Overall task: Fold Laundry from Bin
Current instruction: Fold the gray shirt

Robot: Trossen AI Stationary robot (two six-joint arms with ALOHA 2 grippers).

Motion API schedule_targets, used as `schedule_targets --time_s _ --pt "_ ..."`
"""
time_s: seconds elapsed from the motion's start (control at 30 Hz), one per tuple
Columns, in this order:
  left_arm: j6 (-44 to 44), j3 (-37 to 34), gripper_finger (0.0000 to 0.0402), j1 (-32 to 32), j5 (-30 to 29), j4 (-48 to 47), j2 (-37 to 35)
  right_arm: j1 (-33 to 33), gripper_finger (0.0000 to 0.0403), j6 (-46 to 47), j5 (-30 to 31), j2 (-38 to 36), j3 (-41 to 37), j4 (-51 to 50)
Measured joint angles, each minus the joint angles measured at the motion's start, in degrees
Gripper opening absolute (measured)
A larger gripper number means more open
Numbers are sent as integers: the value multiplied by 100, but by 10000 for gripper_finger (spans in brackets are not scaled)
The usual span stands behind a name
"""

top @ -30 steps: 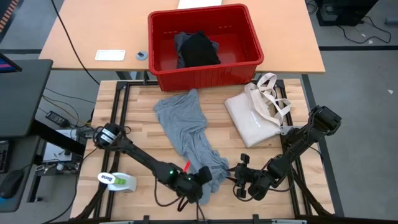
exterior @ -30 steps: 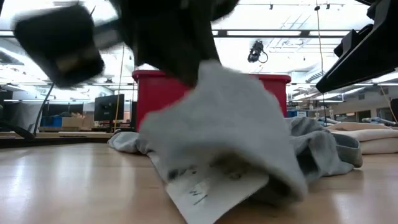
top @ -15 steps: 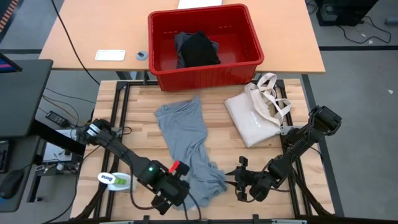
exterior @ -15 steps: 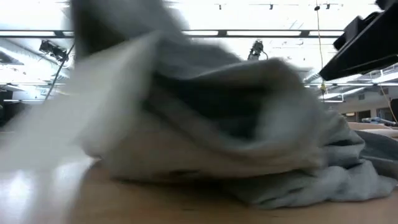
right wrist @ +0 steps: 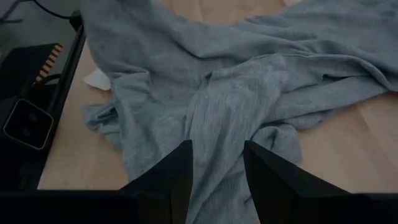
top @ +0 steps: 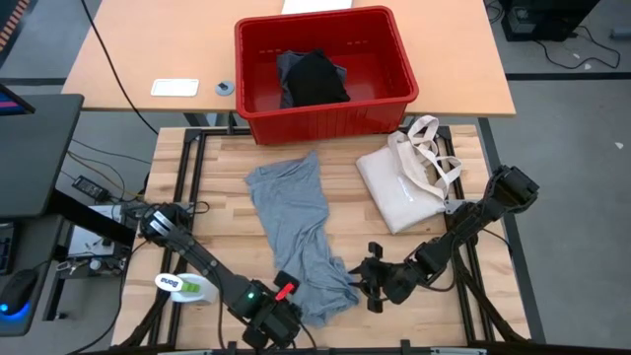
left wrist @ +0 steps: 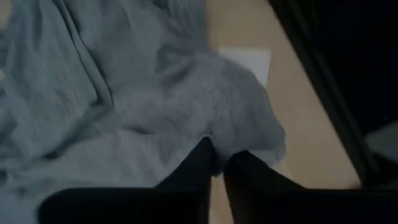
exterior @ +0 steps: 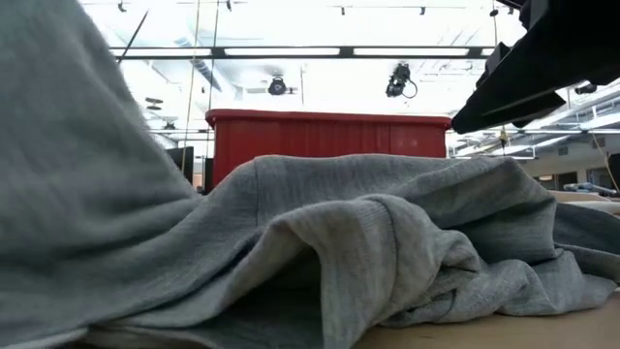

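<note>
Grey T-shirt hem lies between both tools.

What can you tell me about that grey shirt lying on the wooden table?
The grey T-shirt is soft knit cloth, lying crumpled in a long strip on the wooden table, just in front of the red bin. Its near end is bunched into folds. The left tool pinches that near edge; the right tool hovers open beside it.

Cloth: a grey T-shirt lies crumpled in folds across the foreground.
Bin: a red bin stands behind it.
Arm: a dark arm at upper right.
</note>
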Motion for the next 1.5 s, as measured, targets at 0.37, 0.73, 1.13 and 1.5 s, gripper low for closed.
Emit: schedule_targets --time_s 0.37,0.73,1.13,1.5 --pt "-394 2 195 -249 2420 277 -11 38 151 140 -621 0 0 -13" --pt "813 -231 185 269 -1650 131 -23 7 151 132 -498 0 0 -19" --pt "2828 -1955 183 1282 -1424 2263 -26 5 151 86 -314 0 0 -75" --pt "3645 -2070 143 1332 -753 2567 -20 -1 151 62 -182 0 0 -74"
